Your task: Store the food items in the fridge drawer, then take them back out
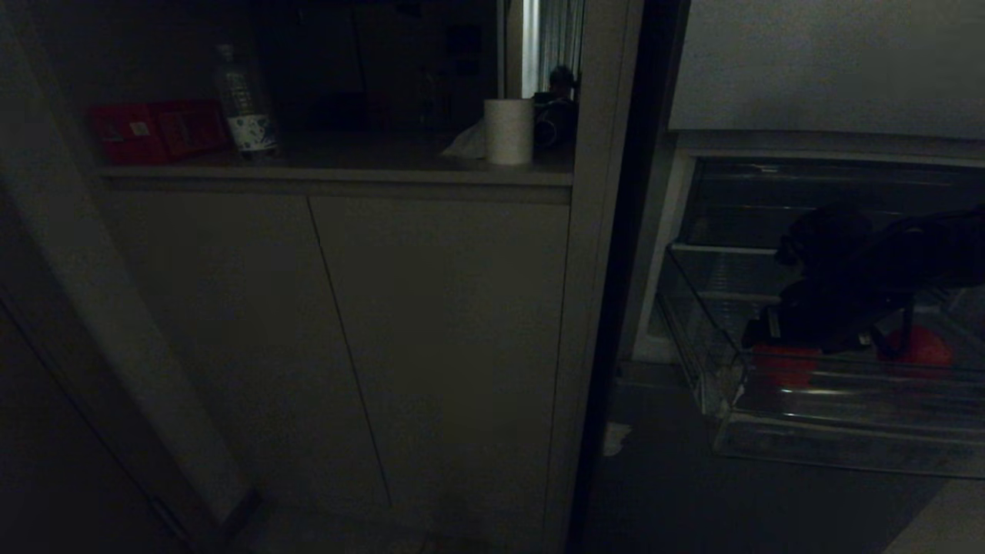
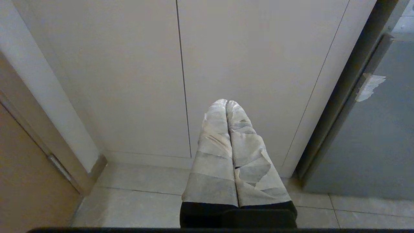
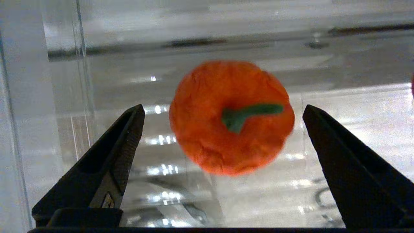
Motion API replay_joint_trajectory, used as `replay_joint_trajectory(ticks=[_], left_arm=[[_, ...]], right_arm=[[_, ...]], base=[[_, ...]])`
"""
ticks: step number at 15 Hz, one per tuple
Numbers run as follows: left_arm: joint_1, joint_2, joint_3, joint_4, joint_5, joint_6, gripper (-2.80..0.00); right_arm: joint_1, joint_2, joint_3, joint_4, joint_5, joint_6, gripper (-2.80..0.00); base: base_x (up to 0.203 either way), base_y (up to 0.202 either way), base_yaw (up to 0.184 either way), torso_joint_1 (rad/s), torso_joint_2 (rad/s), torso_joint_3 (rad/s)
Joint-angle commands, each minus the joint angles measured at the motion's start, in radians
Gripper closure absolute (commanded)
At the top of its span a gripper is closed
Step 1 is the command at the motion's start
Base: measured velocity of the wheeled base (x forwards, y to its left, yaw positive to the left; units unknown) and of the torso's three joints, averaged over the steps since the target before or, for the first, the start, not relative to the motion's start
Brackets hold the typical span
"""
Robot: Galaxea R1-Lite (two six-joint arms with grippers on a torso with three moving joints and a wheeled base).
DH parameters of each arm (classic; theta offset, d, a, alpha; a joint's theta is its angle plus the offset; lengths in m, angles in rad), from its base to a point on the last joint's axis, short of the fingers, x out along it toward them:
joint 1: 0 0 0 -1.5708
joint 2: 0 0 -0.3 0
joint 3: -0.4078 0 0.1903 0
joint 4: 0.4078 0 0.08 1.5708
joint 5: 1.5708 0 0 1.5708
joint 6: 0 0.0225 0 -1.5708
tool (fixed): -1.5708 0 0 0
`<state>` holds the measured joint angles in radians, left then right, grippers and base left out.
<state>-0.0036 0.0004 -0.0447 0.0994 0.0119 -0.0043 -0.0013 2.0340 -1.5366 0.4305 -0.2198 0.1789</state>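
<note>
Right wrist view: red food item lies between released, wide-apart jaws, untouched.

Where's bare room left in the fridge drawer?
Free: the ribbed floor of the fridge drawer between the red food item and its clear side wall, and the strip behind it. Crowded: the front, where the open right gripper straddles that item, a second food item beside it.
</note>
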Motion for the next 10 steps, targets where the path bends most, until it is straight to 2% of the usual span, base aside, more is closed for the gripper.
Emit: replay_joint_trajectory(ticks=[1,2,3,10], left_arm=[[0.001,0.001,0.000,0.000,0.000,0.000,0.00],[0.001,0.001,0.000,0.000,0.000,0.000,0.00],[0.001,0.001,0.000,0.000,0.000,0.000,0.00],[0.001,0.001,0.000,0.000,0.000,0.000,0.00]], right_arm=[[-0.002,0.018,0.006,-0.001,-0.001,0.002,-2.80],[-0.002,0.020,0.013,-0.003,0.000,0.002,-2.80],[-0.002,0.020,0.016,-0.008,-0.001,0.004,0.00],[0.001,-0.047,0.020,-0.016,0.003,0.008,0.00]], base=[[0.000,0.000,0.000,0.000,0.00,0.000],[0.000,0.000,0.000,0.000,0.00,0.000],[0.000,0.000,0.000,0.000,0.00,0.000],[0.000,0.000,0.000,0.000,0.00,0.000]])
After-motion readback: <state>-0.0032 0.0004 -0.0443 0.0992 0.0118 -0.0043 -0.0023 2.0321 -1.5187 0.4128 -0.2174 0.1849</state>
